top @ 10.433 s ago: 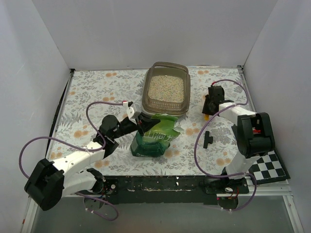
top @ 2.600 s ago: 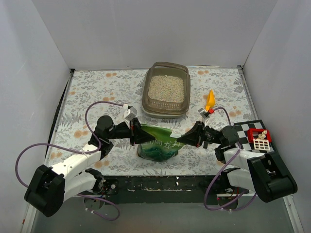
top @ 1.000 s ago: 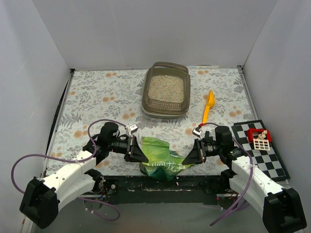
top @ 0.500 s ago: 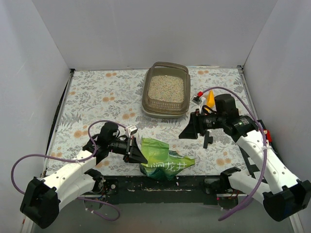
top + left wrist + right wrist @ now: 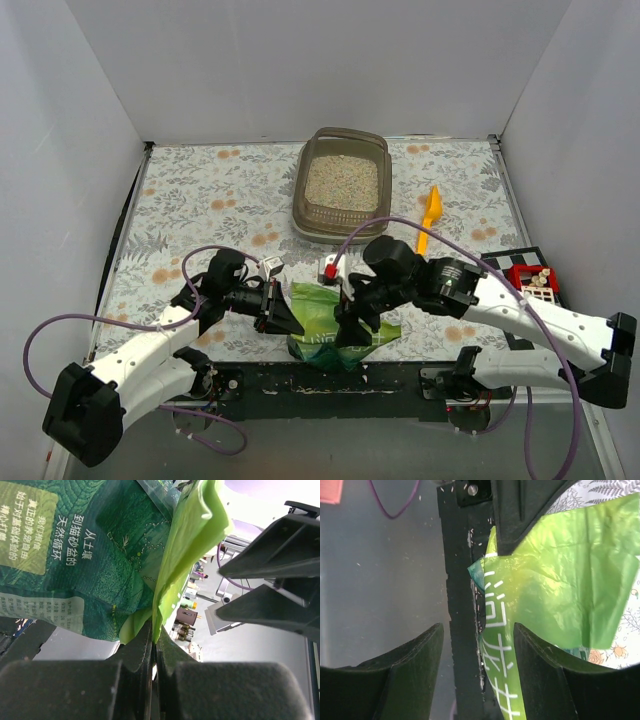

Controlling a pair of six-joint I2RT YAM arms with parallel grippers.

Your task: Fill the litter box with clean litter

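Note:
The grey-brown litter box (image 5: 300, 184) stands at the back centre with pale beige litter (image 5: 341, 182) in it. A glossy green bag (image 5: 322, 312) lies at the table's front edge. My left gripper (image 5: 283, 317) is shut on the bag's left edge; in the left wrist view its jaws pinch the light green flap (image 5: 190, 550). My right gripper (image 5: 352, 325) is open and hovers over the bag's right part. In the right wrist view its fingers (image 5: 545, 680) straddle the bag's near end (image 5: 505, 650) without touching it.
A yellow scoop (image 5: 428, 216) lies right of the litter box. A checkered board with a small red object (image 5: 532, 281) sits at the front right. The black front table edge (image 5: 330, 378) lies right below the bag. White walls enclose the table on three sides.
My right arm has swung from beside the scoop to the left and forward, and now hovers over the bag. The left gripper has kept its hold, and the bag has moved forward with it to the table's front edge.

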